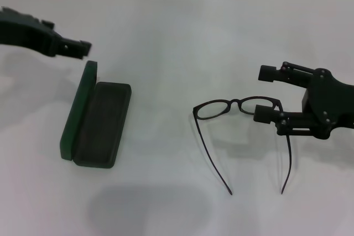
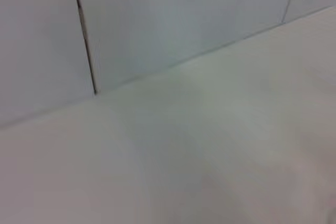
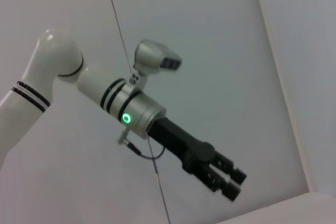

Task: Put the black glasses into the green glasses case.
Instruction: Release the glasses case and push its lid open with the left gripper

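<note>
The right gripper (image 1: 262,94), fingers spread, was held high above the table, not around the black glasses (image 1: 239,105) near the worktop's right edge; moving the green glasses case (image 1: 99,122) next to the glasses comes next.

One pair of thin black-framed glasses (image 1: 238,106) with two rounded clear lenses and two long slim temple arms. One dark green rectangular hard glasses case (image 1: 97,117), lid open. Two black robot grippers: the left gripper (image 1: 77,48) and the right gripper (image 1: 264,93). One white worktop (image 1: 177,31).
</note>
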Robot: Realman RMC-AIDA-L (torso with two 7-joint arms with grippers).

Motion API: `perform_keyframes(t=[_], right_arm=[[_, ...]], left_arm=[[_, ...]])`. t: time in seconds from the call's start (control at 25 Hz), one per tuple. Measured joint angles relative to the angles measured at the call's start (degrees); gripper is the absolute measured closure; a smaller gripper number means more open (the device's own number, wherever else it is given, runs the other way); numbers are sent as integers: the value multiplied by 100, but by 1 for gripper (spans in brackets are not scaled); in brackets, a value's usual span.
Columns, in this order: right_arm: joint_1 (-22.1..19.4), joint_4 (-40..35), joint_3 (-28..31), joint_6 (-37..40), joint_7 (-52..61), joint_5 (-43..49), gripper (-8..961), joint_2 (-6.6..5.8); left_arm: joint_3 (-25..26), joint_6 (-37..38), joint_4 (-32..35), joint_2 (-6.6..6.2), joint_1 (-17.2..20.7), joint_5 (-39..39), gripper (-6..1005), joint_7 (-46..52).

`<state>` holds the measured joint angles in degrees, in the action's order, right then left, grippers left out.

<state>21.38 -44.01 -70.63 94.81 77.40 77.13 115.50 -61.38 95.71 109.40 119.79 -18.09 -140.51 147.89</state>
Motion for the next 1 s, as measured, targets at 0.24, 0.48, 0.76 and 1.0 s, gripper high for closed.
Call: perform_keyframes(t=[0.24, 0.48, 0.76, 1.0], right_arm=[[8, 32, -1, -16, -24, 28, 82, -13], [19, 134, -3, -27, -77, 31, 82, -4], [31, 244, -3, -42, -132, 10, 82, -3], [50, 254, -2, -51, -145, -4, 82, -9]], left_arm=[[-64, -26, -784, 0, -79, -13, 171, 251], [-71, -234, -1665, -5, -229, -81, 227, 203], [-82, -452, -2307, 1, -399, -580, 267, 193], [-218, -557, -2520, -4, -463, -749, 315, 186]])
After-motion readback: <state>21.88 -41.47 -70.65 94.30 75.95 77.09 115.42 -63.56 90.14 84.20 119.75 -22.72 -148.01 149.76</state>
